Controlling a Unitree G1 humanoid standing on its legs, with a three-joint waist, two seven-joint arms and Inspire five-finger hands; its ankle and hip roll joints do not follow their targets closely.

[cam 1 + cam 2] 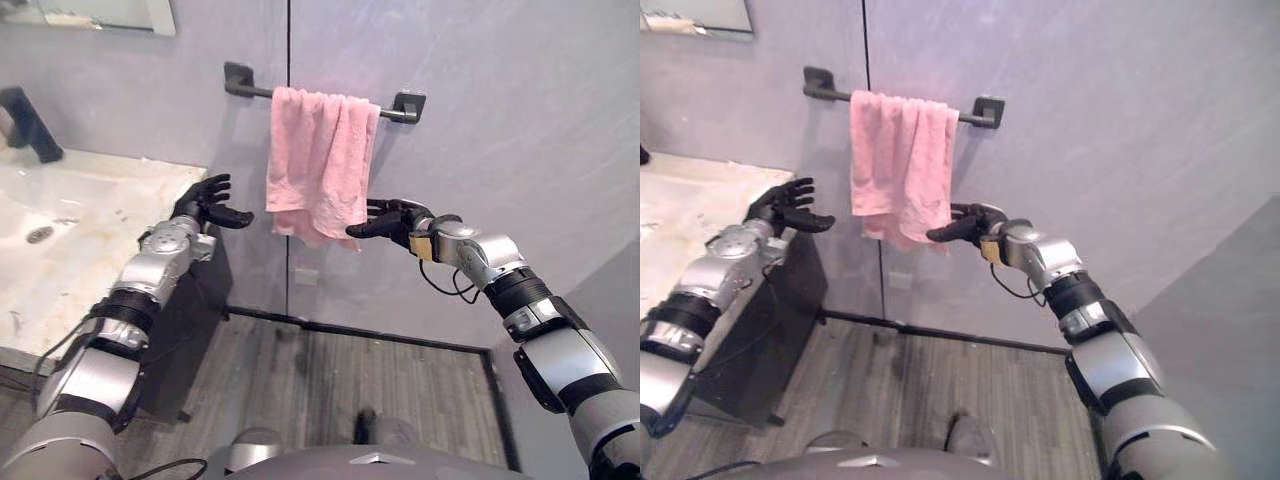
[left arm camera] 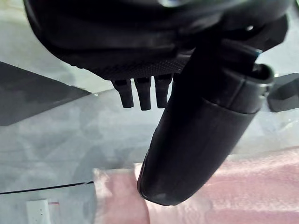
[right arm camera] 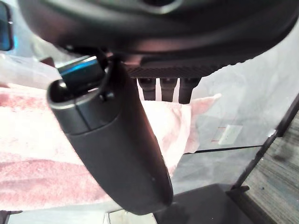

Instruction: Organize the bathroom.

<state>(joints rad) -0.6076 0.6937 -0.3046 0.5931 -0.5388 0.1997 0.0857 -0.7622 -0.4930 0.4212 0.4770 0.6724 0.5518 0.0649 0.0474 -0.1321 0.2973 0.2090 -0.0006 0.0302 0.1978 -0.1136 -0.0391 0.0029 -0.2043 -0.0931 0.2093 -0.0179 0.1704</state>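
— Where's the towel (image 1: 322, 162)?
— Draped over the dark bar (image 1: 398, 108) on the grey wall, bunched, hanging unevenly.
— And the hands?
— The left hand (image 1: 208, 203) is beside it, fingers spread, empty. The right hand (image 1: 388, 220) is at its lower corner, fingers relaxed, gripping nothing.
— Any writing?
— None legible; a small white wall plate (image 2: 38, 211) below looks blank.

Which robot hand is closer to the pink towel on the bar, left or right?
Right. The right robot hand is at the pink towel's lower edge, about touching. The left robot hand hovers open, apart from its other side.
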